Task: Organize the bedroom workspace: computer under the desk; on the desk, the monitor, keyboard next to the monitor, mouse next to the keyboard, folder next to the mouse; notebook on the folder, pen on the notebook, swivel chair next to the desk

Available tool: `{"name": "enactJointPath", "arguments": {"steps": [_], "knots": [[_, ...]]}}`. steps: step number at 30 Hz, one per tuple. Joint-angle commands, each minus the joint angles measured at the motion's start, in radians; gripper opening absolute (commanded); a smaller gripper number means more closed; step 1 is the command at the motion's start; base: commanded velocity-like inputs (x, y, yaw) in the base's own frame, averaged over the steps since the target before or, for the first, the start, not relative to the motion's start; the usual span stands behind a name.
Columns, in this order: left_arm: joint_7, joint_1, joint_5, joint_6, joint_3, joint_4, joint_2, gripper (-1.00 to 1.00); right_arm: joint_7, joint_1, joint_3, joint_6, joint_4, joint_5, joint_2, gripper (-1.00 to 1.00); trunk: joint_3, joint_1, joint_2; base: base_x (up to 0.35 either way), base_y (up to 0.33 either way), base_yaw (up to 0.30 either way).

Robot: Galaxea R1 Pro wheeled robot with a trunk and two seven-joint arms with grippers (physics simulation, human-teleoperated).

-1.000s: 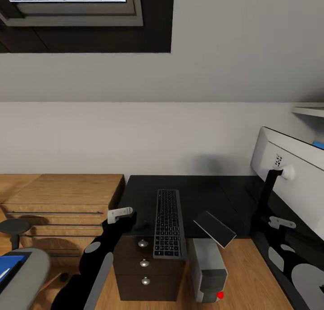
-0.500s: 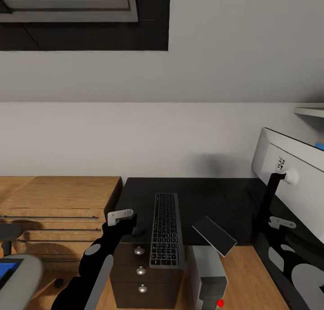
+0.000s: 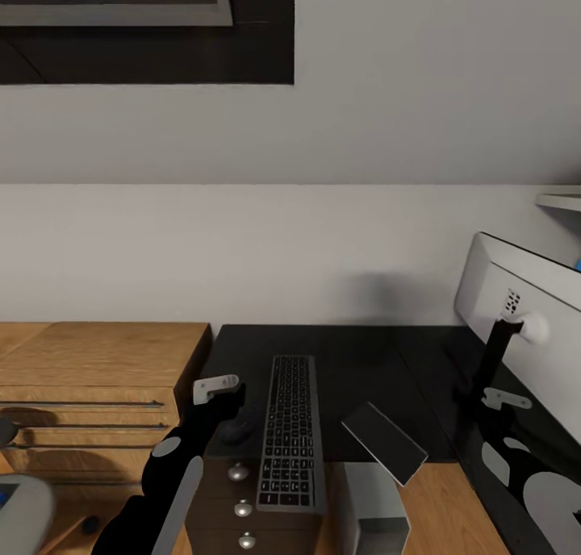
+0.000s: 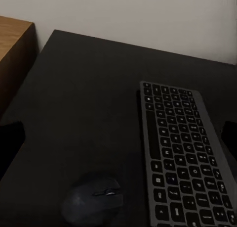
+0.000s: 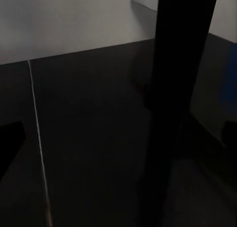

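— Two arms over the black desk point(image 3: 371, 353); the keyboard point(image 3: 289, 432) lies lengthwise, the mouse point(image 4: 93, 202) just beside it.

— And the left gripper point(image 3: 216, 388)?

— Hovering above the mouse; I cannot tell its finger state, nor the right gripper's point(image 3: 504, 397) by the monitor point(image 3: 524, 313) stand. The notebook point(image 3: 384, 443) overhangs the desk edge.

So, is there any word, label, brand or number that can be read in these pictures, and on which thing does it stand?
None can be read.
Keyboard: its keys carry pale marks, too small and blurred to read.
Mouse: no text shows.
Monitor: white back, with a small patch of dark dots near the stand, no lettering.
Desk and notebook: plain dark surfaces without marks.
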Motion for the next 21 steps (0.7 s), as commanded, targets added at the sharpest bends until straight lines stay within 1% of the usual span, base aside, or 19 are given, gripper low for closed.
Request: {"name": "enactJointPath", "arguments": {"steps": [1, 15, 21], "knots": [[0.009, -0.001, 0.011, 0.004, -0.001, -0.001, 0.000, 1.00, 0.003, -0.001, -0.003, -0.003, 0.001, -0.004, 0.000, 1.00, -0.001, 0.000, -0.001, 0.119, -0.101, 0.000], [0.009, -0.001, 0.011, 0.004, -0.001, -0.001, 0.001, 1.00, 0.002, -0.001, -0.003, -0.002, 0.002, -0.004, -0.003, 1.00, -0.001, 0.000, -0.001, 0.024, -0.023, 0.000], [0.009, -0.001, 0.011, 0.004, -0.001, -0.001, 0.001, 1.00, 0.002, -0.001, -0.003, -0.001, 0.002, -0.004, -0.004, 1.00, -0.001, 0.000, -0.001, 0.001, -0.123, 0.000]]}}
